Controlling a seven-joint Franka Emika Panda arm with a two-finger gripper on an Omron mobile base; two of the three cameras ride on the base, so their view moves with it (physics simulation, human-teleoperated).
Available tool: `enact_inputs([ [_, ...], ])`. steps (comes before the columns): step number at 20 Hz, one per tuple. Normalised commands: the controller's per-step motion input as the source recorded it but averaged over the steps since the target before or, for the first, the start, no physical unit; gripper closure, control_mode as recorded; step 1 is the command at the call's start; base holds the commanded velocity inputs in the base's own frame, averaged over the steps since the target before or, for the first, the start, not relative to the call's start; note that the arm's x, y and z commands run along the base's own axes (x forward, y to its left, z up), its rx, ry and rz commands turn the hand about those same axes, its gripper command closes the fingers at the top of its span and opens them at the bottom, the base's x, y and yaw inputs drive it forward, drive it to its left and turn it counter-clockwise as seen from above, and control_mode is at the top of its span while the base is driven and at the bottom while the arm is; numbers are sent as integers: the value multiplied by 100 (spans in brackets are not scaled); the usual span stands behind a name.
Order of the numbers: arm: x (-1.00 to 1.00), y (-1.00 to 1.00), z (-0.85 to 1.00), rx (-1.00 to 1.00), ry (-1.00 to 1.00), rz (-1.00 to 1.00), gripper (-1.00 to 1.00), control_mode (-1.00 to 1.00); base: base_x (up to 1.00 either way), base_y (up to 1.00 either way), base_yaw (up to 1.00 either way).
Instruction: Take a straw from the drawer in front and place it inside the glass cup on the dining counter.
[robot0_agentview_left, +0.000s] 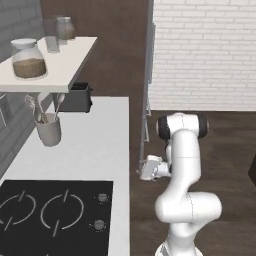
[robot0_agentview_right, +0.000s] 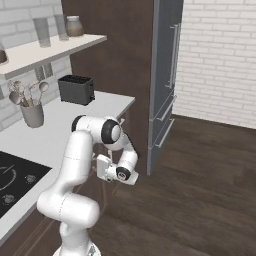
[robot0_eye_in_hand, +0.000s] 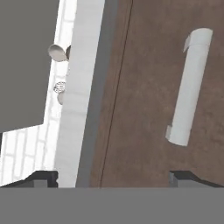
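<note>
Gripper (robot0_eye_in_hand: 109, 177) spread wide, empty, facing dark brown flat wooden drawer front (robot0_eye_in_hand: 144, 87) with white cylindrical bar handle (robot0_eye_in_hand: 189, 87) at frame right. Reach-to-open step; next: close on handle, pull. Straw probably inside, unseen.

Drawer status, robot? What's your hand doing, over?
Gripper open, empty. Drawer shut, handle ahead, untouched. Nothing between them.

Matt brown wood drawer (robot0_eye_in_hand: 148, 87), white handle (robot0_eye_in_hand: 189, 87)
</note>
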Motion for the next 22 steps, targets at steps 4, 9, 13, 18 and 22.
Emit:
enact_inputs([
  [4,15,32,-22,-1,0,3,-100,-100,0,0,0],
  [9,1,31,-4,-3,0,0,-100,-100,0,0,0],
  [13,1,19,0,-7,0,0,-100,-100,0,0,0],
  [18,2,14,0,-9,0,0,-100,-100,0,0,0],
  [22,17,18,0,-8,-2,0,-100,-100,0,0,0],
])
